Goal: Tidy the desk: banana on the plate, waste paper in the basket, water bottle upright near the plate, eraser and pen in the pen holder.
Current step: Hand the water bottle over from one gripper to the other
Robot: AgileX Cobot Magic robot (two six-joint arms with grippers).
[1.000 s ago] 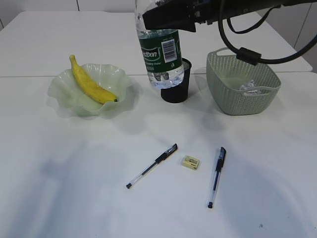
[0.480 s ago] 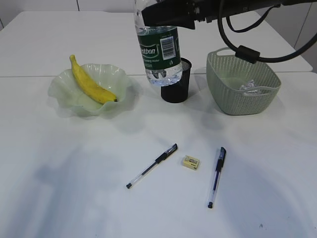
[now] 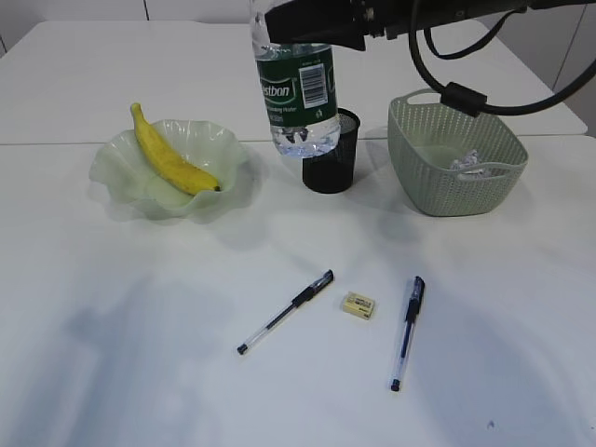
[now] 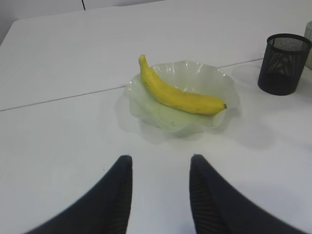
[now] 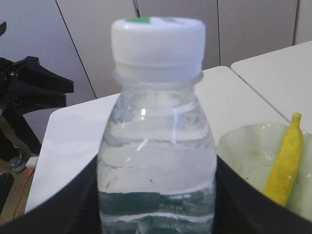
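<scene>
The yellow banana lies in the pale green wavy plate; the left wrist view shows the banana and plate too. High at the top of the exterior view, my right gripper is shut on the water bottle, which hangs upright in the air in front of the black mesh pen holder. In the right wrist view the bottle sits between the dark fingers. Two pens and a yellow eraser lie on the table. Waste paper sits in the green basket. My left gripper is open and empty, short of the plate.
The white table has a seam running behind the plate. The pen holder stands right of the plate in the left wrist view. A black cable loops from the right arm above the basket.
The bottle in my right gripper has risen a little and drifted slightly left. Everything on the table stays put.
</scene>
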